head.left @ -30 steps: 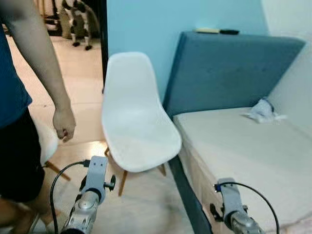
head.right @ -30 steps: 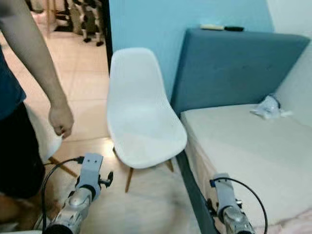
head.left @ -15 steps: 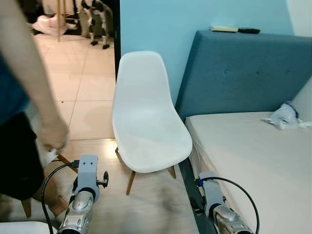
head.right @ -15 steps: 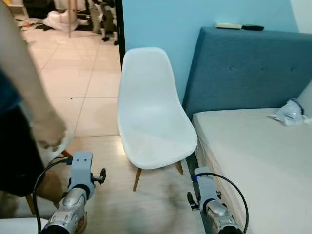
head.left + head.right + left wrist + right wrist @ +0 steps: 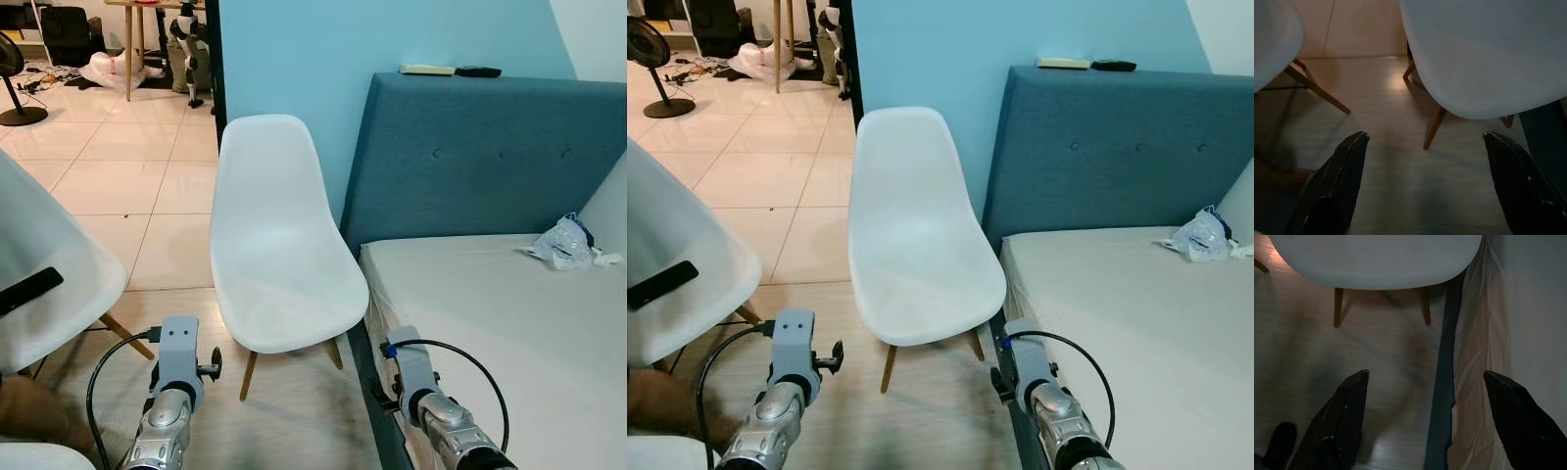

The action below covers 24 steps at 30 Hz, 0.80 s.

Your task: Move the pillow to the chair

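The white shell chair (image 5: 279,245) with wooden legs stands on the floor against the blue wall, right beside the bed. The white side wall meets the headboard at the far right and is cut off by the picture's edge. Both arms are held low in front of me. My left gripper (image 5: 1422,186) is open over bare floor below the chair's front edge. My right gripper (image 5: 1422,421) is open too, over the floor between the chair legs and the bed's side. Nothing sits between either pair of fingers.
The bed (image 5: 490,313) with its blue headboard (image 5: 460,157) is on the right, with a crumpled plastic bag (image 5: 560,242) on the mattress. A second white chair (image 5: 49,274) with a flat black object (image 5: 29,291) on it stands close on the left. Part of a person (image 5: 29,411) shows low left.
The person who stood on the left has dropped out of the upper picture, uncovering the second white chair. The view has shifted only a little; both arms stay low and open.
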Available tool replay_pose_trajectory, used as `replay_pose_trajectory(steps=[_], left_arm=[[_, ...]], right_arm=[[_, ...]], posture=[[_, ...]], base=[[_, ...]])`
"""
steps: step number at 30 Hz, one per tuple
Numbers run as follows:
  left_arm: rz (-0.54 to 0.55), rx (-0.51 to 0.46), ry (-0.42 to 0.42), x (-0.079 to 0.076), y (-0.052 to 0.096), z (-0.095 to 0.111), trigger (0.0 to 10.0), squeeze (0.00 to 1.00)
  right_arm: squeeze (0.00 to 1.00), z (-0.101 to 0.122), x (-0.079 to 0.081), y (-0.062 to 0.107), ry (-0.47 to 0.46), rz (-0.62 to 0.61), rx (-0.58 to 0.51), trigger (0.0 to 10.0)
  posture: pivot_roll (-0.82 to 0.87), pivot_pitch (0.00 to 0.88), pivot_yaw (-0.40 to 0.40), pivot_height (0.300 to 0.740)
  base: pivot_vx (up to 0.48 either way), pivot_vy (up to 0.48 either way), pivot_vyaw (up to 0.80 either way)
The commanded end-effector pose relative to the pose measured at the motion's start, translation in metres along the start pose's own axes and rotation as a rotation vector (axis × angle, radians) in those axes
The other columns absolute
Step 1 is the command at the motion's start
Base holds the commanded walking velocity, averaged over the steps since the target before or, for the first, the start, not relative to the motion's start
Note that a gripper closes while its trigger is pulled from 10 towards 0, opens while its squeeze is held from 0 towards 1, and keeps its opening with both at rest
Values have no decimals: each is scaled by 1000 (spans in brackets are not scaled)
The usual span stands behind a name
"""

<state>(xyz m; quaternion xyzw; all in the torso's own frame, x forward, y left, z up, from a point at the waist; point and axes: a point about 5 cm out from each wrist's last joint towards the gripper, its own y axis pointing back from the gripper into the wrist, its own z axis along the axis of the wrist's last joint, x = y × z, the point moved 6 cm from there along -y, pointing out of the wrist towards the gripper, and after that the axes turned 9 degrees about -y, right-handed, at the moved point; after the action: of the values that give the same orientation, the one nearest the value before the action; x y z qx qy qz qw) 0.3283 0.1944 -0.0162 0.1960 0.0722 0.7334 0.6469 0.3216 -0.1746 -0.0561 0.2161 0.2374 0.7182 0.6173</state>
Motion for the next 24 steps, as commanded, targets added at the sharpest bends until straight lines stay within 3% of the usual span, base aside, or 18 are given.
replay_pose_trajectory(steps=[1, 11, 16, 24], left_arm=[[10, 2, -12, 3, 3, -4, 10000, 0], [5, 4, -28, 2, 5, -6, 10000, 0], [-35, 23, -62, -7, 4, -8, 10000, 0], [-34, 18, -69, -7, 1, -2, 10000, 0]], right_arm=[[0, 6, 6, -2, 14, 21, -14, 10000], [0, 6, 14, -2, -30, 53, -22, 10000], [0, 2, 11, -2, -99, 38, -13, 10000], [0, 9, 14, -3, -127, 51, -36, 10000]], posture=[[-8, 51, -106, 740], [-1, 69, -113, 740], [2, 76, -115, 740], [3, 80, -112, 706]], base=[[0, 0, 0], [0, 0, 0], [0, 0, 0], [0, 0, 0]])
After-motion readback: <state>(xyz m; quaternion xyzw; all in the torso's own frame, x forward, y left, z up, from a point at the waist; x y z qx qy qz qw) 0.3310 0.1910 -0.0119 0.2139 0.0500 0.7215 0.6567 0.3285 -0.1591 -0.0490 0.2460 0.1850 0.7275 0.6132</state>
